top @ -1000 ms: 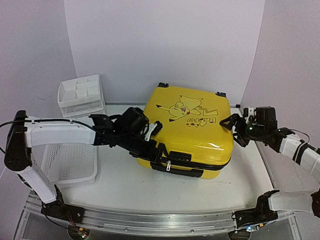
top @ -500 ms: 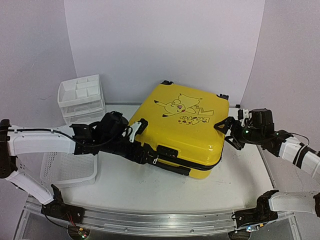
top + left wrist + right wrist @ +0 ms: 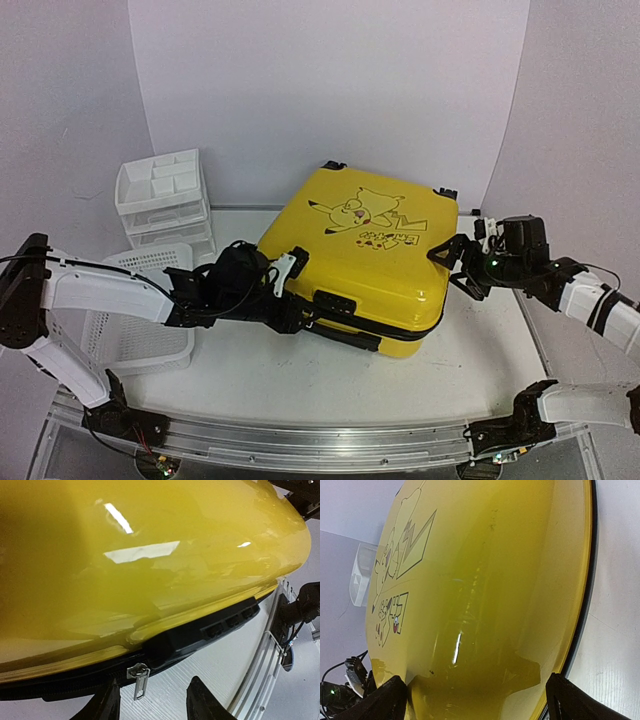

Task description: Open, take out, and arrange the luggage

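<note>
Now left claw [image 3: 154,686] narrower, astride luggage [image 3: 370,250] zipper pull [image 3: 138,678].

Yellow hard-shell luggage [image 3: 365,250], Pikachu print uppermost, lying flat and skewed on the table [image 3: 300,385], apparently zipped shut; black zipper band [image 3: 65,682] faces near edge, wheels [image 3: 327,167] far side.

Left tool [image 3: 155,700] half-spread, right tool [image 3: 477,700] wide apart
</note>
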